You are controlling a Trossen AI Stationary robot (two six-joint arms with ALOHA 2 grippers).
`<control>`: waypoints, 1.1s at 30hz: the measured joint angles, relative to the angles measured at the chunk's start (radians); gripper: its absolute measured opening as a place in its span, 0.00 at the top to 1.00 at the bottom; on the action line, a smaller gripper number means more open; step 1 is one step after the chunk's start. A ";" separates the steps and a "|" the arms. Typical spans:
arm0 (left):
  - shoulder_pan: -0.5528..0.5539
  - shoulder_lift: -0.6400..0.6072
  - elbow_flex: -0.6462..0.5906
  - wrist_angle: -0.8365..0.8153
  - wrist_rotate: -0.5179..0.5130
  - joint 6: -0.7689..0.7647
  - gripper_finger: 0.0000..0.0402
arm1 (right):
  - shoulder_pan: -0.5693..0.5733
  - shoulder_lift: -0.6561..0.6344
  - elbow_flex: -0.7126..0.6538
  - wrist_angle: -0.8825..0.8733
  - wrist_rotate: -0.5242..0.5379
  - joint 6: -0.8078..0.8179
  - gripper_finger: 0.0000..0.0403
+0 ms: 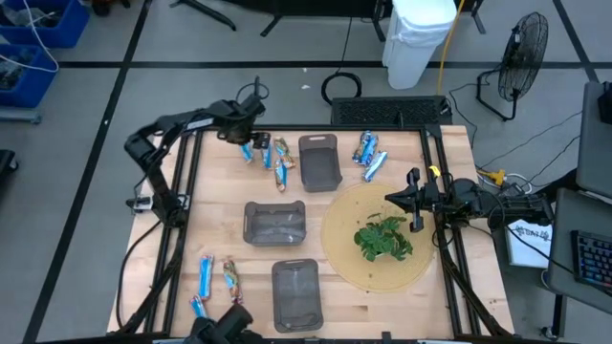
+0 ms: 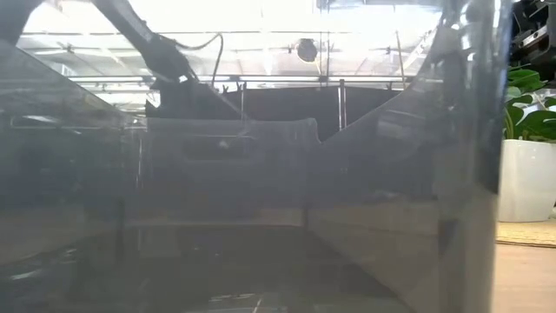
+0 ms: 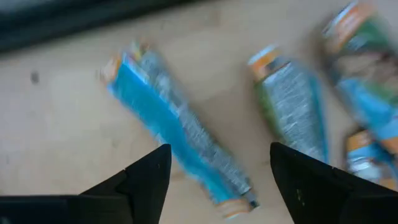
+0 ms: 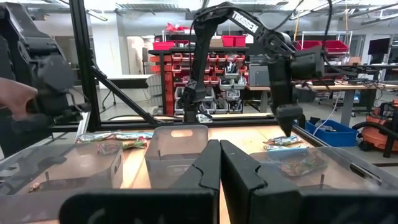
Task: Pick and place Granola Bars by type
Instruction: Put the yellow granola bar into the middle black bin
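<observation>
Several granola bars lie flat on the wooden table in three groups: far left (image 1: 279,161), far right (image 1: 369,155) and near left (image 1: 216,279). My left gripper (image 1: 245,139) hangs open, pointing down, just above the far-left group. In its wrist view a blue-and-white bar (image 3: 177,140) lies slantwise below the gap between the fingers (image 3: 221,174), and other bars (image 3: 291,109) lie beside it. The fingers do not touch it. My right gripper (image 1: 413,203) waits shut at the table's right, by the plant (image 1: 384,239).
Three grey trays stand on the table: far middle (image 1: 319,161), centre (image 1: 275,222) and near edge (image 1: 296,294). The plant sits on a round mat (image 1: 344,263). A tray wall (image 2: 261,200) fills most of the low view.
</observation>
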 joint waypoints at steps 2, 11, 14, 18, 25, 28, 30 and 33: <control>0.009 0.018 0.000 -0.024 0.009 -0.032 0.34 | 0.000 0.000 0.000 0.000 0.000 0.000 1.00; 0.032 0.036 0.000 -0.060 0.022 -0.216 0.34 | 0.000 0.000 0.000 0.000 0.000 0.000 1.00; 0.032 0.036 0.000 -0.061 0.023 -0.262 0.34 | 0.000 0.000 0.000 0.000 0.000 0.000 1.00; 0.032 0.048 0.000 -0.053 0.023 -0.299 0.34 | 0.000 0.000 0.000 0.000 0.000 0.000 1.00; 0.030 0.112 -0.001 -0.045 0.046 -0.285 0.40 | 0.000 0.000 0.000 0.000 0.000 0.000 1.00; 0.032 0.121 0.000 -0.040 0.046 -0.261 0.46 | 0.000 0.000 0.000 0.000 0.000 0.000 1.00; 0.032 0.122 0.000 -0.027 0.036 -0.246 0.50 | 0.000 0.000 0.000 0.000 0.000 0.000 1.00; 0.031 0.118 -0.001 -0.001 0.033 -0.217 0.58 | 0.000 0.000 0.000 0.000 0.000 0.000 1.00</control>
